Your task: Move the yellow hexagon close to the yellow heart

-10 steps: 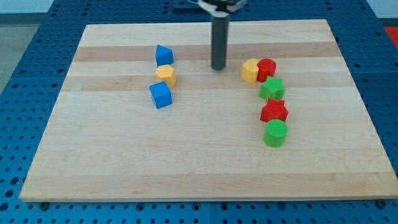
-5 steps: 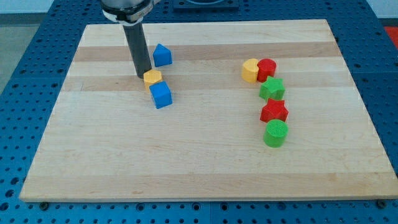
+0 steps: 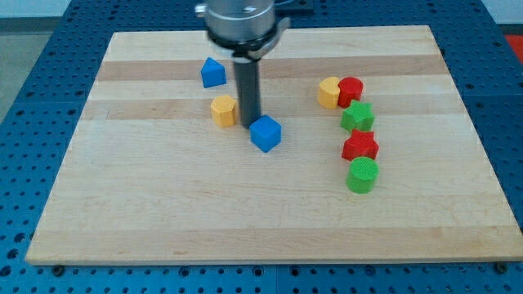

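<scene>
You had a pale wooden board point(image 3: 163, 212) lying on a blue perforated bench point(image 3: 33, 98); take the yellow hexagon point(image 3: 223, 109) as your landmark; my tip point(image 3: 249, 123) sat on the wood just to the view's right of it, between it and a blue cube point(image 3: 265, 133), which lay a little lower and looked to be touching the rod; a second blue block point(image 3: 213, 73) lay above the hexagon, apart from it; well to the view's right you saw the yellow heart point(image 3: 329, 92) touching a red cylinder point(image 3: 350, 89); below those ran a green star point(image 3: 357, 117), a red star point(image 3: 360, 147) and a green cylinder point(image 3: 362, 175), closely packed in a column.
</scene>
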